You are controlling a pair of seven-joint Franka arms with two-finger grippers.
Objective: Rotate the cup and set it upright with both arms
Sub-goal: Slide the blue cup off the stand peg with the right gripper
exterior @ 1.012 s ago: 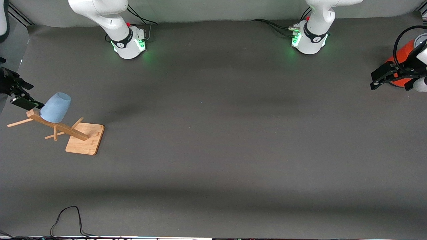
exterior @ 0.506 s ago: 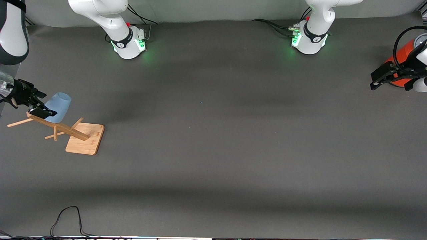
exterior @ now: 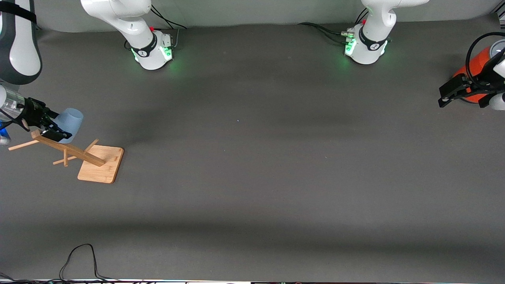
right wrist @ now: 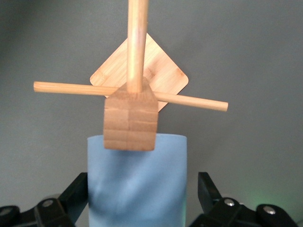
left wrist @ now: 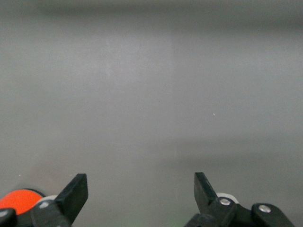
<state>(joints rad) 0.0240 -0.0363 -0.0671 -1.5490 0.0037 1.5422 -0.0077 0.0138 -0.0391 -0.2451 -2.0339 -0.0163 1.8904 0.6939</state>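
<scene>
The pale-blue cup (exterior: pixel 73 118) hangs upside down and tilted on a peg of a wooden rack (exterior: pixel 69 150) at the right arm's end of the table. My right gripper (exterior: pixel 54 127) is open, with one finger on each side of the cup. In the right wrist view the cup (right wrist: pixel 137 189) fills the space between the fingers (right wrist: pixel 76 192), below the rack's post top (right wrist: pixel 130 123); one finger is at the cup's wall and the other stands a little off it. My left gripper (exterior: pixel 462 100) waits open and empty over the left arm's end, also seen in the left wrist view (left wrist: pixel 141 190).
The rack's square wooden base (exterior: pixel 99 164) sits on the table, with thin pegs sticking out sideways. A large orange can (exterior: pixel 474 75) stands just by the left gripper and shows in the left wrist view (left wrist: pixel 16 200). A black cable (exterior: pixel 79 258) lies near the front edge.
My right gripper has moved in from the table's edge toward the cup, and its fingers now stand on both sides of it. The left arm has not moved.
</scene>
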